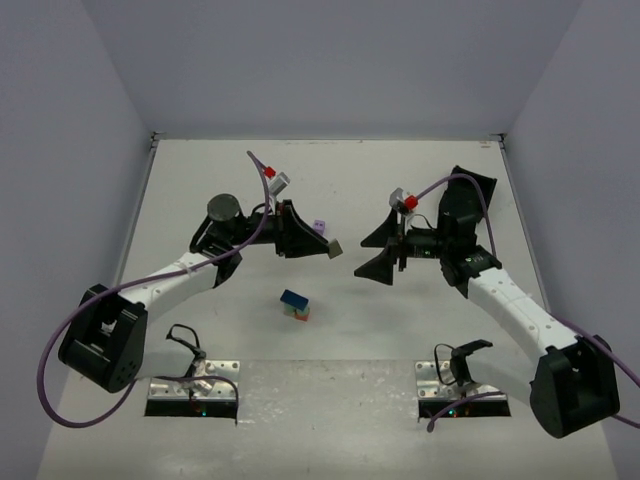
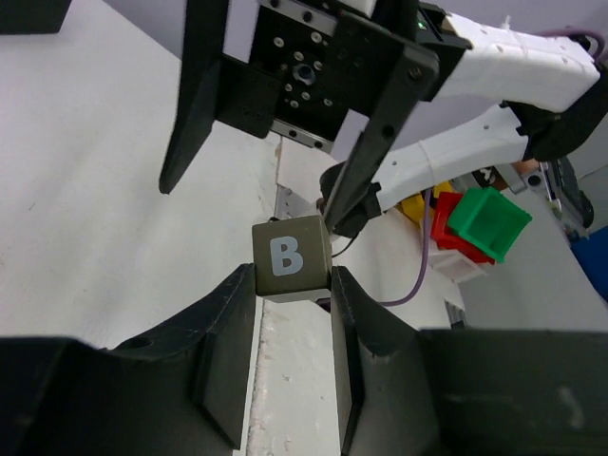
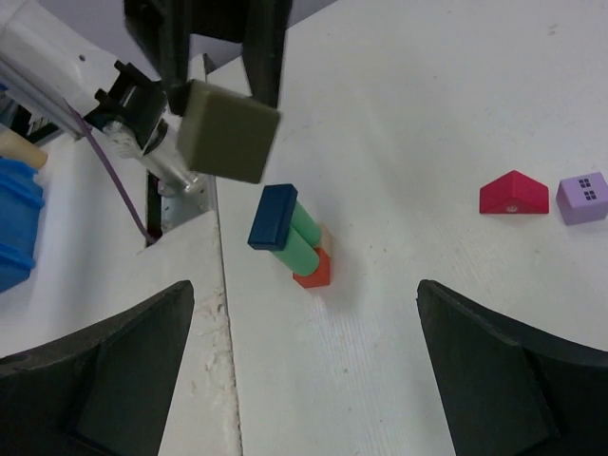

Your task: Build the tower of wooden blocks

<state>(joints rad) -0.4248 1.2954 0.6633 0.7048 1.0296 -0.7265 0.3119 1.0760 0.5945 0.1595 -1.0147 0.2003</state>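
Note:
The tower (image 1: 295, 305) stands near the front edge of the table, left of the middle: a blue block (image 3: 274, 217) on two green cylinders (image 3: 302, 242) over a red and tan base (image 3: 313, 271). My left gripper (image 2: 293, 290) is shut on an olive-tan wood cube marked B (image 2: 292, 258), held in the air above and to the right of the tower (image 1: 335, 248). Facing it from the right, my right gripper (image 1: 385, 252) stands wide open and empty, a short gap from the cube (image 3: 228, 131). In the right wrist view my right gripper (image 3: 304, 370) frames bare table below the tower.
A red roof-shaped block (image 3: 513, 195) and a purple cube (image 3: 581, 198) lie on the table behind the left gripper; the purple cube (image 1: 320, 227) shows in the top view. Green (image 2: 489, 220) and red bins lie off the table edge. A blue bin (image 3: 19, 218) sits beyond the near edge.

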